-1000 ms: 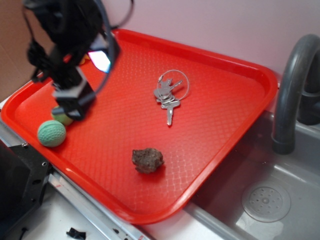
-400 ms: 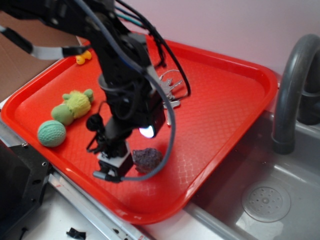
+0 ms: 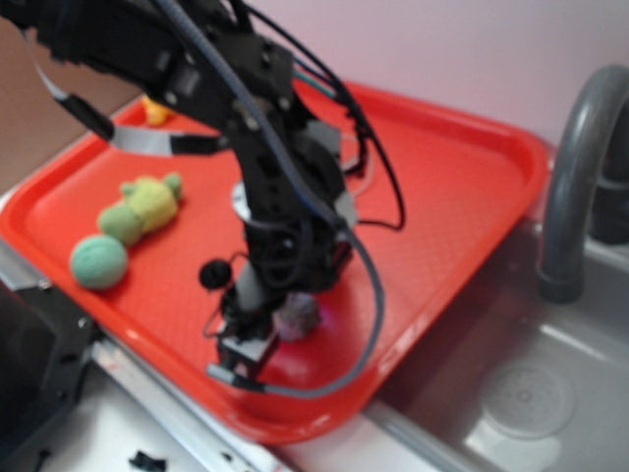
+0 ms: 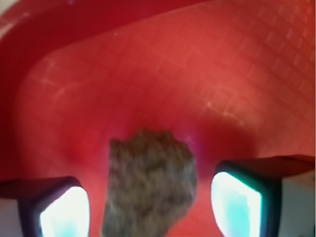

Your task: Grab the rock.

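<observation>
The rock (image 4: 150,182) is a lumpy brown-grey stone lying on the red tray (image 4: 148,79). In the wrist view it sits between my two fingers, with red tray showing on each side of it. My gripper (image 4: 150,207) is open around it; the left fingertip (image 4: 61,210) and right fingertip (image 4: 237,202) do not touch it. In the exterior view the rock (image 3: 297,317) lies near the tray's front edge, partly hidden by my gripper (image 3: 257,334), which is low over the tray (image 3: 462,197).
A teal-green knitted ball (image 3: 98,262) and a yellow-green plush toy (image 3: 142,208) lie at the tray's left. A small yellow toy (image 3: 152,111) sits at the back left. A grey sink (image 3: 511,393) with its faucet (image 3: 580,177) is on the right.
My arm has come down over the rock, which now lies between my open fingers. The keys are now hidden behind the arm.
</observation>
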### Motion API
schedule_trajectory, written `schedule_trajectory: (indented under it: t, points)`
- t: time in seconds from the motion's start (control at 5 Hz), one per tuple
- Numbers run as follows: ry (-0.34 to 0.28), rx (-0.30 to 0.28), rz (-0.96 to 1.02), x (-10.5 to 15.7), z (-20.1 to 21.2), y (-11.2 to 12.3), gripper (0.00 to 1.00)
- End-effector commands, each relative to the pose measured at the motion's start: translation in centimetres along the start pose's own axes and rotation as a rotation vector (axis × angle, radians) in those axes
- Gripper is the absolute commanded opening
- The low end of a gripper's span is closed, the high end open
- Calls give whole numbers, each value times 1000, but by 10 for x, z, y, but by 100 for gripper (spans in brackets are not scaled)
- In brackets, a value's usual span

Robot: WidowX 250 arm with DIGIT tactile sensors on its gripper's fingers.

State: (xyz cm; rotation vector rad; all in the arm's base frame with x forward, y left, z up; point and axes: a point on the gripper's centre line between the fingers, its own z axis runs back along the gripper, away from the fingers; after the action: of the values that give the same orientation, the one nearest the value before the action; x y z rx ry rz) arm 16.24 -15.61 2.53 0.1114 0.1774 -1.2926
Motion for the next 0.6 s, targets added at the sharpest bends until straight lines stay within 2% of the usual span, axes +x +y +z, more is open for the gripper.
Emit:
schedule_trajectory:
  t: [0.0,0.2,0.4]
  points:
    - [3,59,23,5,6,-11,0]
    - [111,87,119,2,7,-4,0]
    - [41,24,288,-13,22,10,0]
